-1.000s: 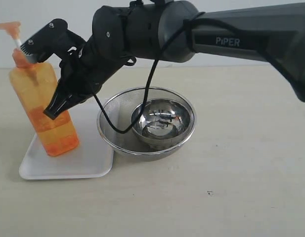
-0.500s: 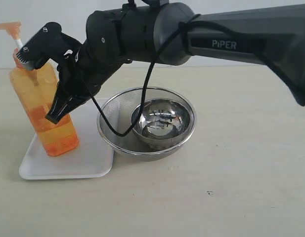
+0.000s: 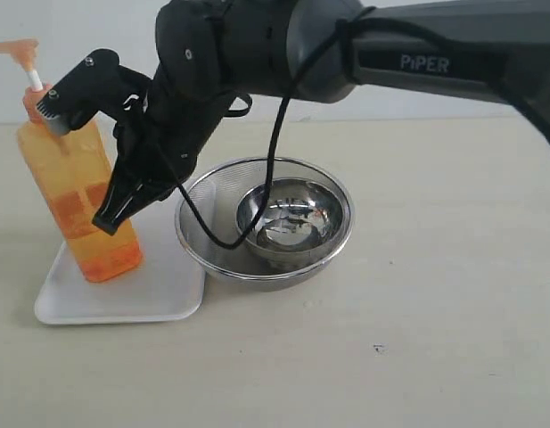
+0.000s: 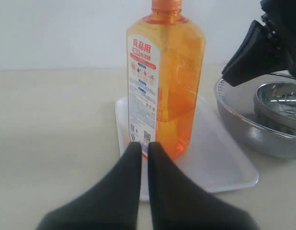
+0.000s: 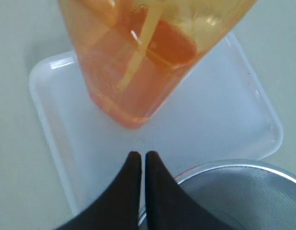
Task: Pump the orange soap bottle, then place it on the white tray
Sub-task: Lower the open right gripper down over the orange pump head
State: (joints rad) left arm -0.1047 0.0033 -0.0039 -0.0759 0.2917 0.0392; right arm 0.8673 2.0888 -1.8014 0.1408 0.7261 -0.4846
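Beige tabletop; orange soap bottle on white tray; right gripper at its 3 o'clock & left gripper both clenched, empty; raise right one to the pump top

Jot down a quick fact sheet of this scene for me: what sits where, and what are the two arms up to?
Bottle: orange, upright on the tray
Tray: white, flat on the table
Bowls: steel bowl sits inside mesh bowl, beside the tray
Right end effector: shut, empty, over the tray close to the bottle, not gripping it
Left end effector: shut, empty, pointing at the bottle
Placement: bottle already on the tray
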